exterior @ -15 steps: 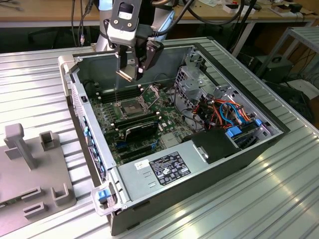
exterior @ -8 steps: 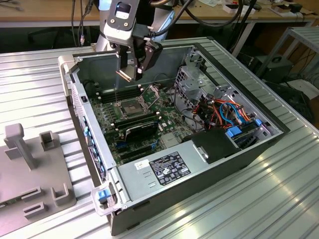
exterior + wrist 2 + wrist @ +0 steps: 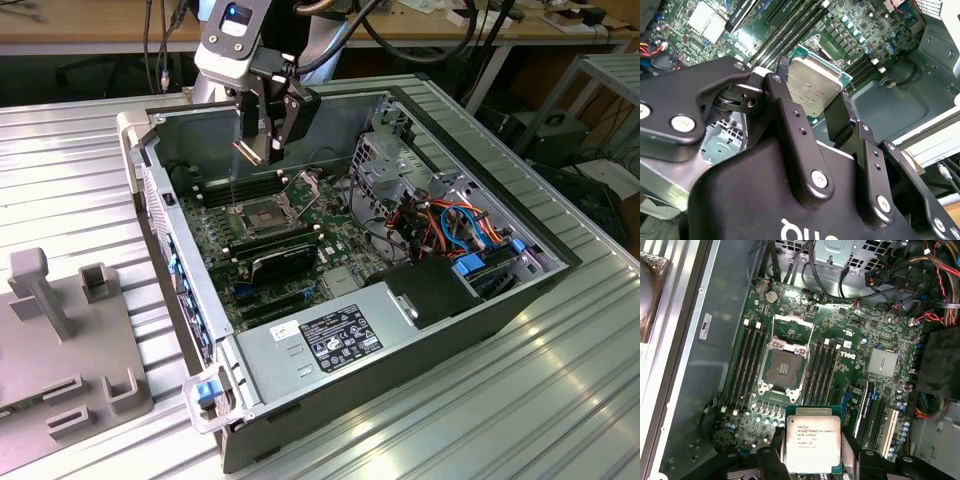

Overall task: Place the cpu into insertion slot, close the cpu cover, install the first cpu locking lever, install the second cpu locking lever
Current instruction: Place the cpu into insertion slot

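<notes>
**First wrist view: cpu (image 3: 812,442) gripped over the open board**

In the first wrist view we see the tool (image 3: 813,452) closed on the cpu. One black finger presses each of two opposite edges, the silver-grey top faces the camera, and the other two edges are free. The second wrist view shows the same grip: the fingers (image 3: 790,115) pinch the chip's sides, and its green rim stands clear of the board behind it.

The insertion slot (image 3: 782,369) lies uncovered, its dark square floor ringed by a silvery rim. The cpu cover (image 3: 792,326) is swung up off the slot and stands at the slot's edge farthest from the chip. Long black memory slots (image 3: 752,365) run close along both sides of the socket, so we find little bare board on either flank. The space straight above the socket is open.

In the exterior view the tool (image 3: 278,125) hangs inside the computer case (image 3: 450,340), above the board near the insertion slot (image 3: 262,212) and apart from it. The case's back wall is close behind the tool. The case sits on a ribbed metal tabletop (image 3: 80,140), and a grey fixture (image 3: 60,330) rests at the exterior view's left.
</notes>
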`<state>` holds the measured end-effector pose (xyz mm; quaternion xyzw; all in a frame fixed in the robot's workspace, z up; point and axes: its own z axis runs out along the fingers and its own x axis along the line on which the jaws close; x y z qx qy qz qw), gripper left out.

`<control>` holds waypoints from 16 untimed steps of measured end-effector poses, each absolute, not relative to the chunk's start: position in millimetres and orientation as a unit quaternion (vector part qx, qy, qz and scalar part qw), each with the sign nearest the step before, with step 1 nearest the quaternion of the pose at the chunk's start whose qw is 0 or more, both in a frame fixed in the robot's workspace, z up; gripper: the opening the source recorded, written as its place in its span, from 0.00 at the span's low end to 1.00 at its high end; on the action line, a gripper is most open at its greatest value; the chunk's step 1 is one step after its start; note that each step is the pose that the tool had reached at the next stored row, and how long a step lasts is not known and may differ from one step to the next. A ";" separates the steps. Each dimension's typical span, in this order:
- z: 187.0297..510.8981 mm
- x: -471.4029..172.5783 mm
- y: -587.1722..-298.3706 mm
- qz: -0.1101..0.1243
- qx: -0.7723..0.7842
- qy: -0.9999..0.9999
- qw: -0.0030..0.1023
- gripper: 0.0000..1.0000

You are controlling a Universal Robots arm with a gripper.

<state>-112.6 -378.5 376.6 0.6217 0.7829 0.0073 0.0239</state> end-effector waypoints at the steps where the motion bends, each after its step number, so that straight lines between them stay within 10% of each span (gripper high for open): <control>1: 376.3 -112.6 -378.4 0.007 0.627 0.778 0.024 0.54; 16: 374.4 -112.6 -378.2 0.006 0.678 0.735 0.024 0.54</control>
